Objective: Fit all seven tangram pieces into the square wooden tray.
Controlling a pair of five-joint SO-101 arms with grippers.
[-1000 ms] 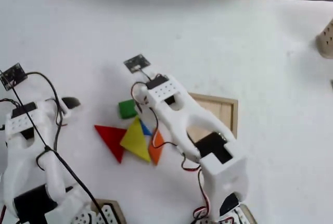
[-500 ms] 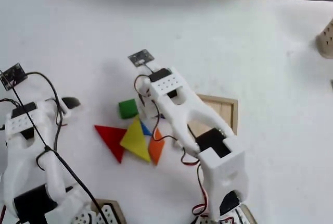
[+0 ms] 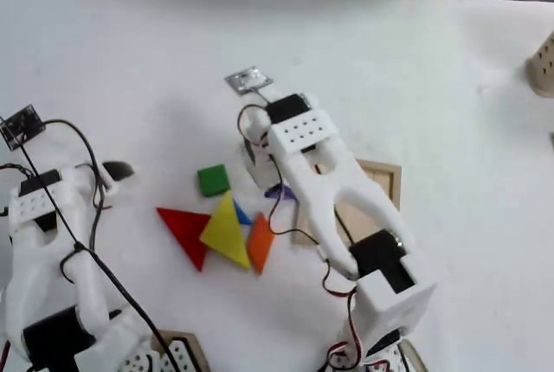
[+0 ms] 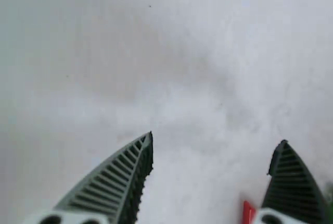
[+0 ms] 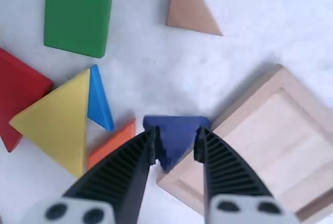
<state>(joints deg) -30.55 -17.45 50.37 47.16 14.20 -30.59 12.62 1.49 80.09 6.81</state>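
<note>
— What sort of surface is this?
— A plain white table [image 3: 407, 69], matte and unmarked; its far edge meets a dark strip of room; a tan perforated cone [image 3: 543, 65] stands at the right-hand edge.
— And the square wooden tray [image 3: 385, 183]?
— Pale, lying flat on the table, partly hidden under the right arm; the loose pieces sit beside it, toward the left arm.
— Which pieces?
— A green square block [image 3: 213, 180]; nearer the arms a red triangle [image 3: 184, 232], a yellow triangle [image 3: 225, 232] and an orange piece [image 3: 260, 242], touching in a row; a small light-blue triangle [image 5: 99, 101] pokes out between yellow and orange; a bare-wood triangle [image 5: 190, 10] lies by itself on the white, apart from the green square.
— The grippers?
— The right gripper [image 5: 175, 136] is clenched on a dark blue triangle [image 5: 174, 124], held at the tray's corner nearest the orange piece; whether that piece touches the table I cannot tell; the left gripper [image 4: 216, 139] holds nothing, jaws spread wide above bare white tabletop, a corner of the red triangle just beside one finger.
</note>
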